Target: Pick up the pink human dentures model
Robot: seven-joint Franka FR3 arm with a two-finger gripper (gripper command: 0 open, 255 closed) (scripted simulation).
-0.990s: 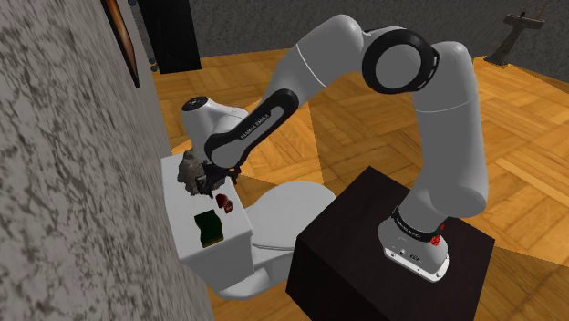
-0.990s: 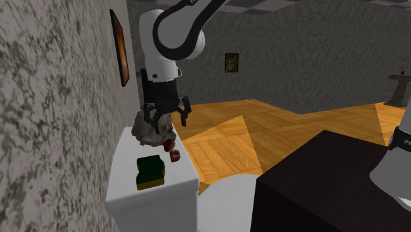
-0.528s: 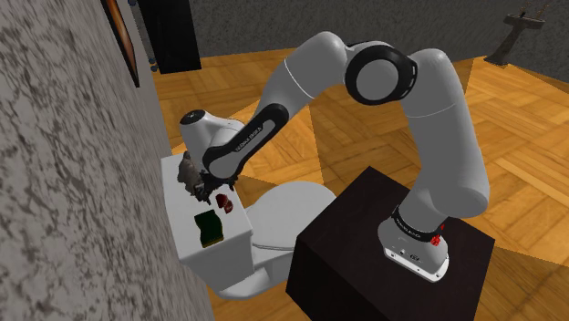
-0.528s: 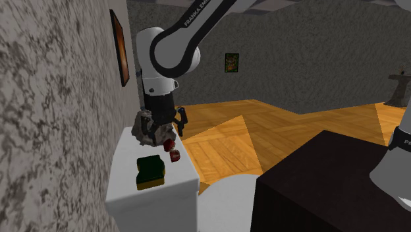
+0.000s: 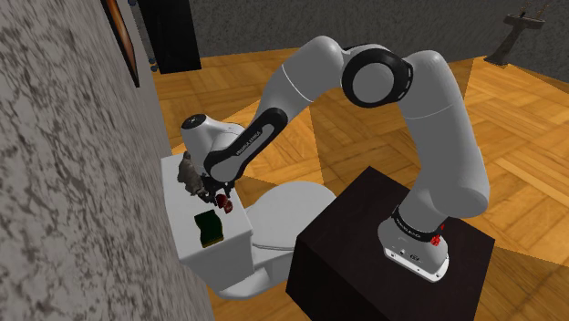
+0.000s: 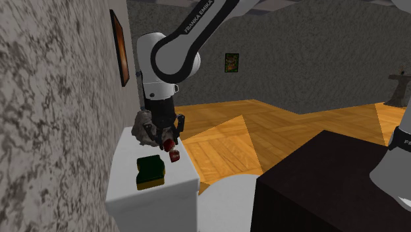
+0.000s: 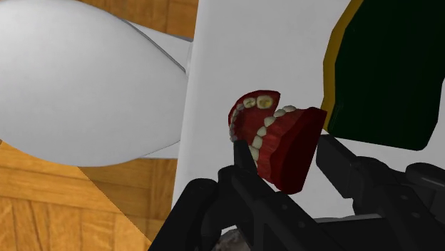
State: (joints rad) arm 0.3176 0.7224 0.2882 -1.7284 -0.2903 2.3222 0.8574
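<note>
My tool (image 7: 284, 147) is down at the lid of the white toilet tank (image 7: 235, 43), its 2 black fingers (image 7: 342, 165) standing apart; the dentures model (image 7: 277, 139), dark red with pale teeth, sits on the lid right between them. In the wrist view 1 fingertip is just beside the arch with the open row of teeth and the other is just beside the solid red back. I cannot tell whether either pad is touching yet, so I judge it straddled, not held.

The thing lies directly ahead of the tool, not off to a side. Its 2 arches gape open like a hinge, and the gap between my fingers spans only the nearer one; I judge the coming move to be a plain squeeze with no shift sideways.

No container is here; the lid carries 3 things. The green block with a yellow edge (image 7: 385, 71) lies just beyond the dentures, near my far finger; the grey-brown rocky lump (image 6: 141, 125) sits by the wall behind the tool. The white toilet bowl (image 7: 85, 78) is below the tank's edge.
</note>
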